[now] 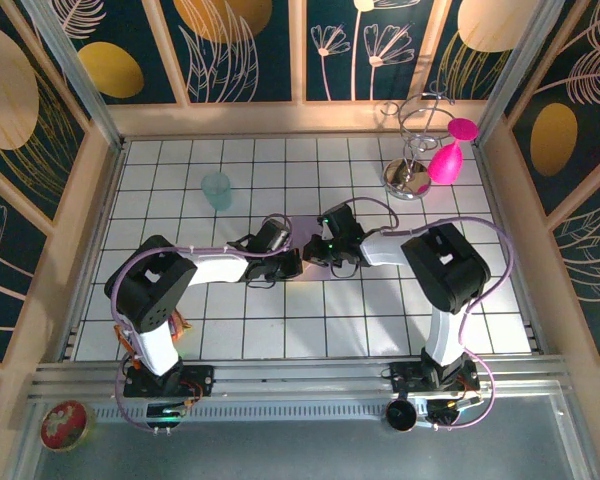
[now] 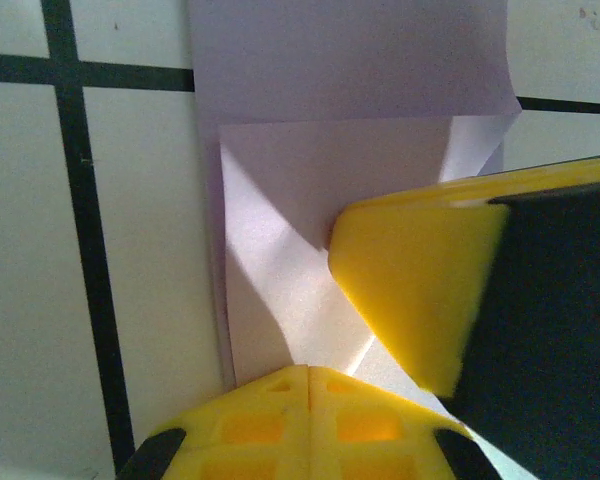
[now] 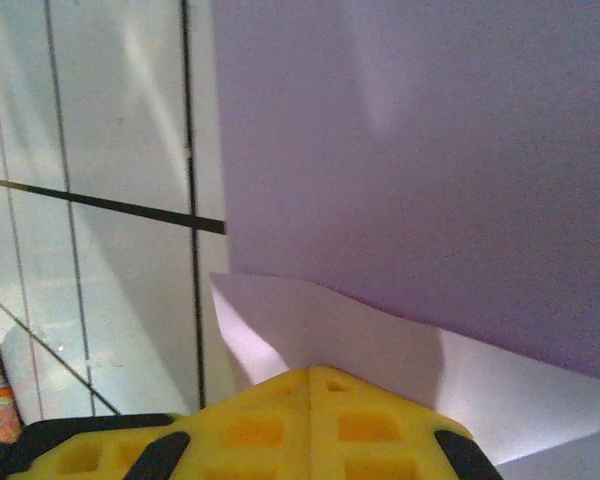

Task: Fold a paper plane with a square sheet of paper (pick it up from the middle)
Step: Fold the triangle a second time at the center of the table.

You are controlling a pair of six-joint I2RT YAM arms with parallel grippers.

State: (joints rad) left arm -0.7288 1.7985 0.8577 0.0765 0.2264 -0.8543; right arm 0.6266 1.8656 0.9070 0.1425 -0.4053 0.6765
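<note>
While both arms reach inward over the white tiled table [image 1: 280, 330], their wrists meet near its middle, above the sheet of paper [image 2: 320, 170].

Far left, top view: a red round object [image 1: 65, 425] sits on the metal ledge beside the left arm's base. The left arm [image 1: 155, 290] is bent, forearm pointing right. A teal cup [image 1: 217, 188] stands upright behind it, well apart from the paper.

Left gripper [image 2: 310, 375]: the yellow fingers are pressed together with no gap, tips at the near edge of the paper. I cannot tell whether a layer is pinched between them.

Paper, left wrist view: pale lilac, lying on the tiles at mid-table and partly folded. At least two layers show, a darker panel at the top and a paler panel below it, with a straight edge between them. A yellow finger of the other arm comes in from the right and lies over the paler panel; contact cannot be judged.

Right gripper [image 3: 310, 375]: the fingers are closed together in the same way, tips at the paper's edge; a pinch cannot be confirmed. In the right wrist view a broad darker lilac panel sits above a paler strip.

The right arm [image 1: 445, 265] is bent, forearm pointing left. Far right, at the rear, a wire stand [image 1: 410, 150] has a pink bulb [image 1: 445, 160] against it, well apart from the paper.
</note>
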